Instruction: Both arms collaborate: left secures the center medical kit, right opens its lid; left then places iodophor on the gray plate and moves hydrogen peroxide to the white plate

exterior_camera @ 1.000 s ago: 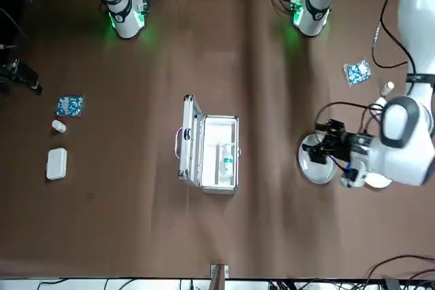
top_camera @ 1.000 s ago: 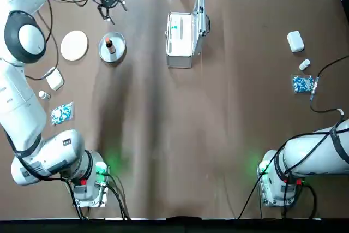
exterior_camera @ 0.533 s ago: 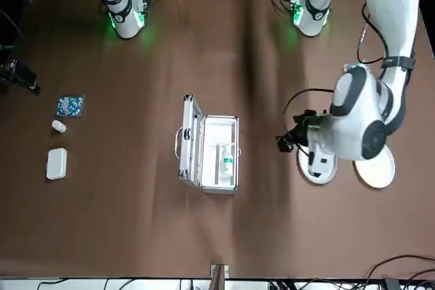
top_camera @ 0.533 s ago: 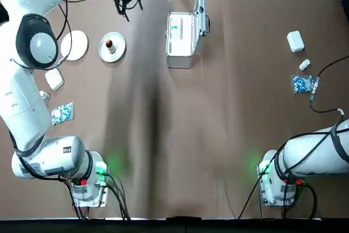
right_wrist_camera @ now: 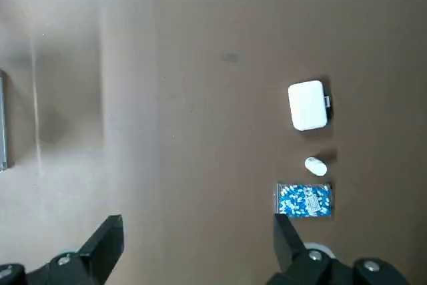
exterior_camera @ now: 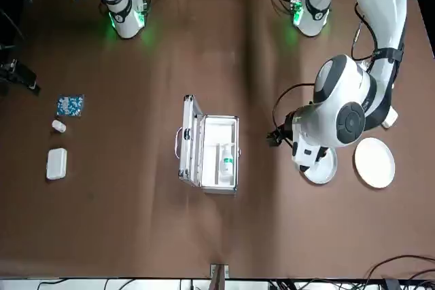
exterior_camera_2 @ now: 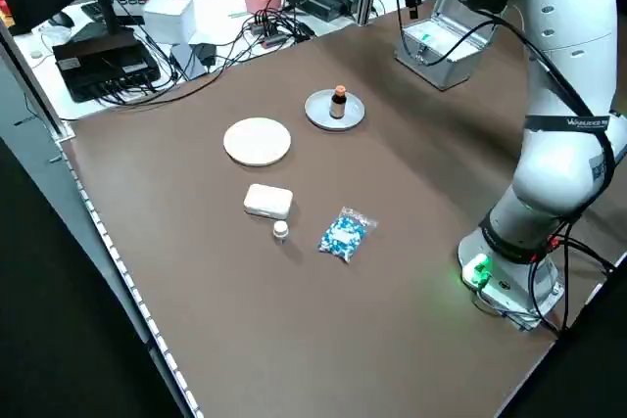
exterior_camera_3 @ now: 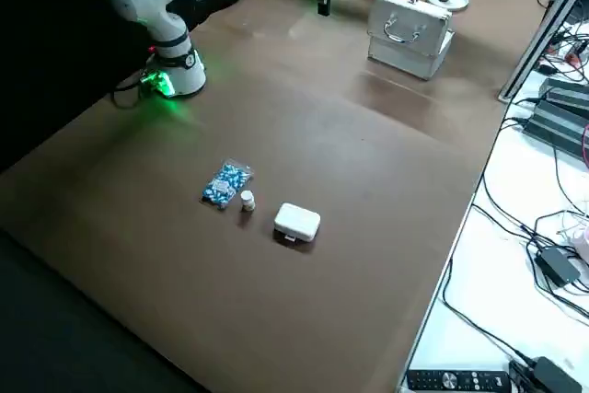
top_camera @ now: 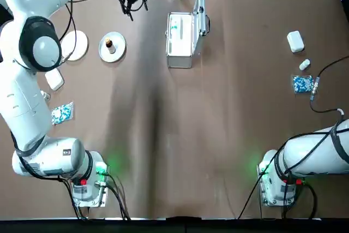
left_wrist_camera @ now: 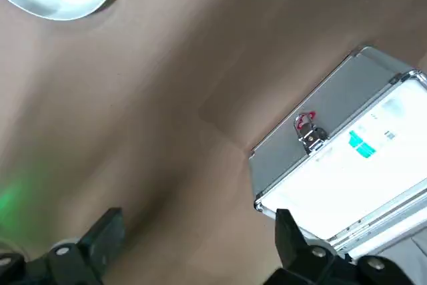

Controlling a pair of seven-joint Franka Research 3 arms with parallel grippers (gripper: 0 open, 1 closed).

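An overhead camera looks straight down on the brown surface (top_camera: 218, 107), arm bases nearest; a front camera faces them from across it. Two raised side cameras look diagonally over the surface from either flank. Wrist cameras look down from well above. The open medical kit (top_camera: 182, 39) shows in most views.

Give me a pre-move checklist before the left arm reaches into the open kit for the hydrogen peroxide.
1. Lid up, medical kit open: ok.
2. Hydrogen peroxide lying in the kit: ok.
3. Iodophor on the gray plate: ok.
4. White plate bare: ok.
5. Left gripper jaws open and empty, beside the kit: ok.
6. Right gripper clear of the kit: ok.
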